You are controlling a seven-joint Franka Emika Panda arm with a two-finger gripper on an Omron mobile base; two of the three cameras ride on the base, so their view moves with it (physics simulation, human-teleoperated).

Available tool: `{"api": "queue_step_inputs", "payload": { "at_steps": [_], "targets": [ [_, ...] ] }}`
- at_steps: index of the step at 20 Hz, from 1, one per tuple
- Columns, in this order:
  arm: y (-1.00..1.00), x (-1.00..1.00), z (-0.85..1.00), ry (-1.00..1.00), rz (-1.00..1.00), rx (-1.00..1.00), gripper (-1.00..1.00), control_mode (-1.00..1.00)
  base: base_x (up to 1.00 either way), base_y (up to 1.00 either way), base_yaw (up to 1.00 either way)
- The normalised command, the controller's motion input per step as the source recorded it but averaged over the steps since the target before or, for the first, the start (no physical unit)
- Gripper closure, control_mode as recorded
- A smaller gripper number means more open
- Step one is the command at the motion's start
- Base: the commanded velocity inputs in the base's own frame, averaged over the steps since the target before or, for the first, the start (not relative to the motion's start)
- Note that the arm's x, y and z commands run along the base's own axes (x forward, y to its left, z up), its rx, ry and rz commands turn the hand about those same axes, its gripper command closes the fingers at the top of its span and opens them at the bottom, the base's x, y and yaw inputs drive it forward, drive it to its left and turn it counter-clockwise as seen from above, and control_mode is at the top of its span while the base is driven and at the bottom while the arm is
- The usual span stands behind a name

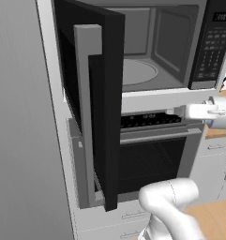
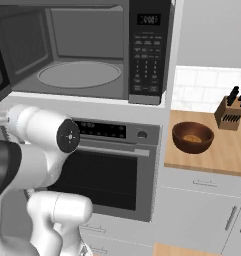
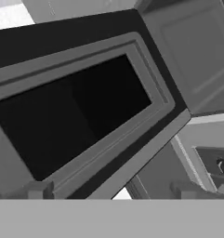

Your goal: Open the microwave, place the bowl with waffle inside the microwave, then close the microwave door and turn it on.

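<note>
One microwave, and I see its cavity open: grey walls, one round turntable on the floor, nothing on it. One black keypad panel on the right side of the cavity with one small display at its top. One microwave door, swung out wide to the left; in the left base view I get it nearly edge-on, its one tall grey vertical bar handle facing the camera. In the hand view I'm looking at the door's inner face, dark window in a grey frame, tilted across the picture.

One steel oven directly below the microwave, door shut, dark window, one control strip across its top.

One reddish-brown bowl sits on the wooden counter to the right of the oven column, well apart from the microwave, upright, with something pale brown inside, too small for me to name. One knife block stands behind and right of the bowl, near the tiled wall; a few dark handles stick out.

Arm: white links fill the lower left of the right base view. The fingers sit low at the hand view's bottom edge, mostly cut off, so I cannot tell whether they are spread or closed. Nothing shows between them.
</note>
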Motion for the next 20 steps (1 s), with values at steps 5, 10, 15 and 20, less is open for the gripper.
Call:
{"api": "queue_step_inputs", "payload": {
  "at_steps": [5, 10, 15, 20],
  "targets": [
    [-1.0, -0.09, -0.01, 0.21, -0.46, 0.18, -1.0, -1.0, 0.0, 0.0, 0.0],
    [-0.89, -0.01, -0.41, 0.04, -0.29, 0.08, -1.0, -1.0, 0.0, 0.0, 0.0],
    [-0.92, 0.0, -0.43, 0.0, -0.18, 0.07, -1.0, -1.0, 0.0, 0.0, 0.0],
    [-1.0, 0.09, -0.5, 0.07, -0.17, 0.02, -1.0, -1.0, 0.0, 0.0, 0.0]
  ]
}}
